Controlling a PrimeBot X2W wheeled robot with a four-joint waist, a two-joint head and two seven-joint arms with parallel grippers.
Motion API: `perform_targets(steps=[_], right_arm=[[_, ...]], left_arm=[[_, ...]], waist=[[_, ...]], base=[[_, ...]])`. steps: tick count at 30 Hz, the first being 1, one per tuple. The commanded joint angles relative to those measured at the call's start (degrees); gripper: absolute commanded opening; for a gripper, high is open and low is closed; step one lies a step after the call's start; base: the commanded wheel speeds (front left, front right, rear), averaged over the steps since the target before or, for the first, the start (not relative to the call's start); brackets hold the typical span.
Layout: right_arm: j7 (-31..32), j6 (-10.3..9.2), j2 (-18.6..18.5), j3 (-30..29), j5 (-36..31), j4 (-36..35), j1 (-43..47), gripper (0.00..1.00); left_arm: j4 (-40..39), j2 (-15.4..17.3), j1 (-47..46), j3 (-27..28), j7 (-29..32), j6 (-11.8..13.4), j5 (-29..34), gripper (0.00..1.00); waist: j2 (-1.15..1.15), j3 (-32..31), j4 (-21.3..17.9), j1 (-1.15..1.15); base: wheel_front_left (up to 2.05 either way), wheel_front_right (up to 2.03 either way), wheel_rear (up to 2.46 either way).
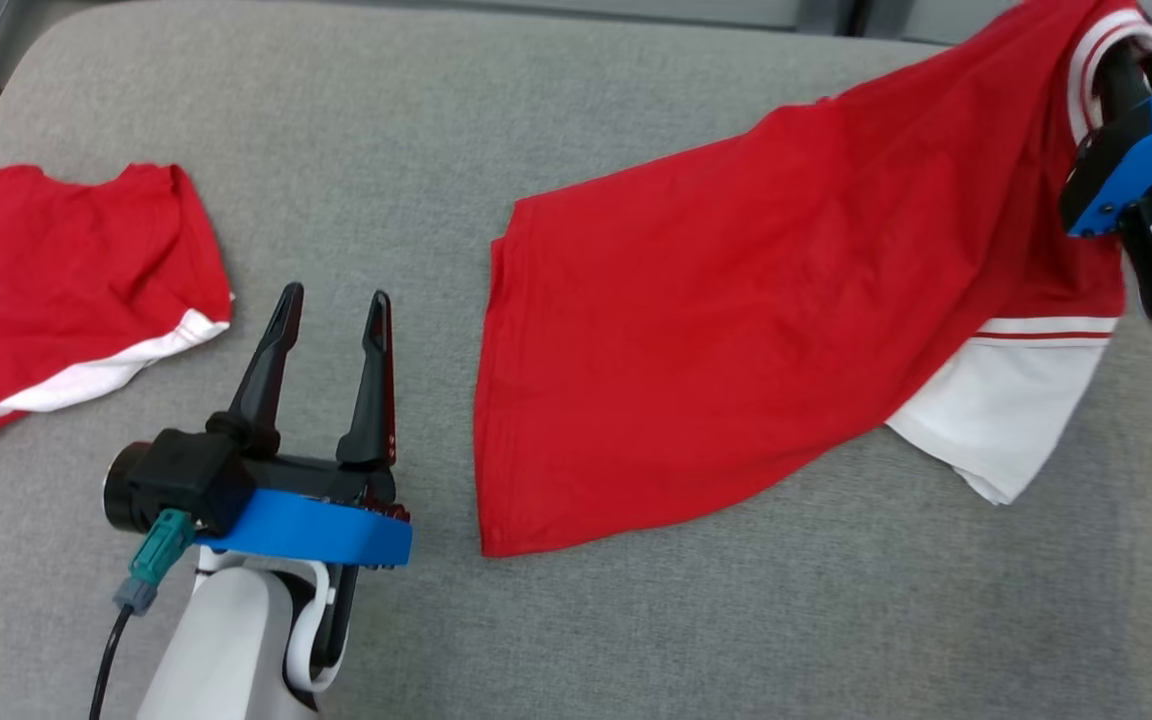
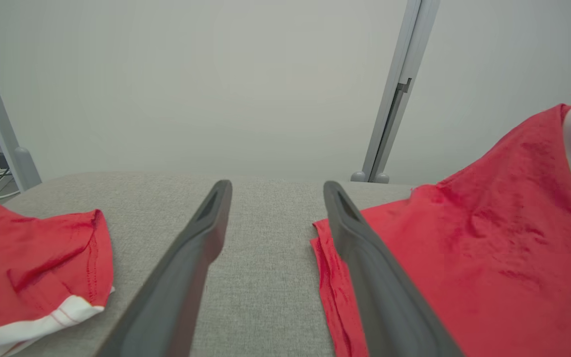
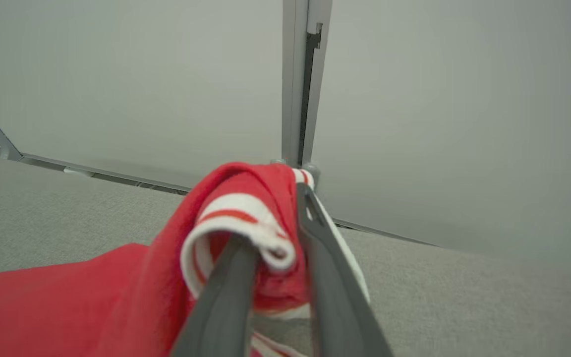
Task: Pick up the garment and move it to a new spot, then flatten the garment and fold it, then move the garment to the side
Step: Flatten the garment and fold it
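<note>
A red garment (image 1: 736, 330) with white trim and a white sleeve spreads over the right half of the grey padded surface, its far right end lifted off it. My right gripper (image 1: 1131, 60) is shut on the white-and-red collar band at that raised end; in the right wrist view the band (image 3: 238, 218) is bunched between the fingers (image 3: 325, 277). My left gripper (image 1: 334, 305) stands open over bare grey fabric, left of the garment's hem (image 2: 327, 277), nothing between its fingers. In the left wrist view the garment (image 2: 464, 238) rises toward the upper right.
A second red garment (image 1: 56, 290) with white trim lies crumpled at the left edge of the surface (image 1: 536, 620), also in the left wrist view (image 2: 32, 267). A grey upright post (image 2: 394, 94) stands behind the far edge. A pale wall backs the scene.
</note>
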Motion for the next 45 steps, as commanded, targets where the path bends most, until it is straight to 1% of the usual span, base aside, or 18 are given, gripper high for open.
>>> perform_targets(steps=[1,4,8,13,17,21,24,26,28,31,33,37,41,45], right_arm=[[0.9,0.01,0.6,-0.8,-0.2,3.0,-1.1,1.00],[1.1,0.01,1.0,-0.4,-0.3,6.2,-1.4,1.00],[0.9,0.01,1.2,1.0,0.7,8.3,1.7,1.00],[3.2,0.01,1.7,2.5,4.3,6.6,7.6,1.00],[3.1,0.01,1.8,2.8,6.8,0.3,14.7,1.00],[-0.2,0.01,2.2,0.4,6.6,-9.9,24.5,1.00],[-1.0,0.01,5.0,-3.5,5.6,-17.3,32.7,1.00],[-0.7,0.01,7.6,-6.1,4.8,-21.7,37.6,1.00],[0.6,0.01,10.6,-7.2,4.0,-25.0,42.2,1.00],[3.1,0.01,12.6,-6.9,2.0,-27.9,45.9,1.00],[3.7,0.01,13.2,-6.4,1.0,-28.4,46.5,1.00],[7.0,0.01,14.1,-3.7,-3.8,-27.0,45.8,1.00],[9.7,0.01,14.4,-1.9,-8.8,-22.8,42.8,1.00],[9.9,0.01,14.0,-1.6,-12.8,-17.4,39.5,1.00]], left_arm=[[0.0,-0.3,-1.6,0.0,-0.2,-0.3,0.4,1.00],[0.5,-0.5,-2.1,0.3,-0.2,-0.4,0.6,1.00],[1.4,-0.4,-0.7,1.1,-0.2,-0.4,0.7,1.00],[2.2,0.4,1.8,2.7,-0.2,-0.3,0.7,1.00],[2.6,1.0,4.0,3.4,-0.2,0.0,0.8,1.00],[2.6,1.3,5.8,4.0,-0.2,0.1,0.7,1.00],[2.4,1.4,7.3,4.4,-0.2,0.3,0.5,1.00],[2.4,1.3,8.1,4.5,-0.2,0.5,0.3,1.00],[2.3,1.3,8.9,4.7,-0.2,0.6,0.2,1.00],[2.3,1.5,9.3,4.7,-0.2,0.5,0.1,1.00],[2.3,1.5,9.4,4.6,-0.2,0.5,0.1,1.00],[2.0,1.5,8.7,4.2,-0.1,0.5,0.1,1.00],[2.2,1.5,7.7,3.7,-0.1,0.2,-0.1,1.00],[2.3,1.5,6.8,3.1,-0.1,0.2,-0.2,1.00]], waist=[[0.00,1.5,1.4,-0.01],[0.00,1.0,1.1,-0.01],[0.00,-1.6,-0.3,-0.01],[0.00,-5.6,-3.4,-0.01],[0.00,-8.6,-5.5,-0.01],[0.00,-10.9,-6.7,-0.01],[0.00,-12.1,-7.3,-0.01],[0.00,-12.8,-7.4,-0.01],[0.00,-13.2,-7.5,-0.01],[0.00,-13.3,-7.6,-0.01],[0.00,-13.2,-7.5,-0.01],[0.00,-12.5,-6.9,-0.01],[0.00,-11.3,-5.9,-0.01],[0.00,-10.1,-4.8,-0.01]], base=[[0.00,0.00,0.00],[0.00,0.00,0.00],[0.00,0.00,0.00],[0.00,0.00,0.00],[0.00,0.00,0.00],[0.00,0.00,0.00],[0.00,0.00,0.00],[0.00,0.00,0.00],[0.00,0.00,0.00],[0.00,0.00,0.00],[0.00,0.00,0.00],[0.00,0.00,0.00],[0.00,0.00,0.00],[0.00,0.00,0.00]])
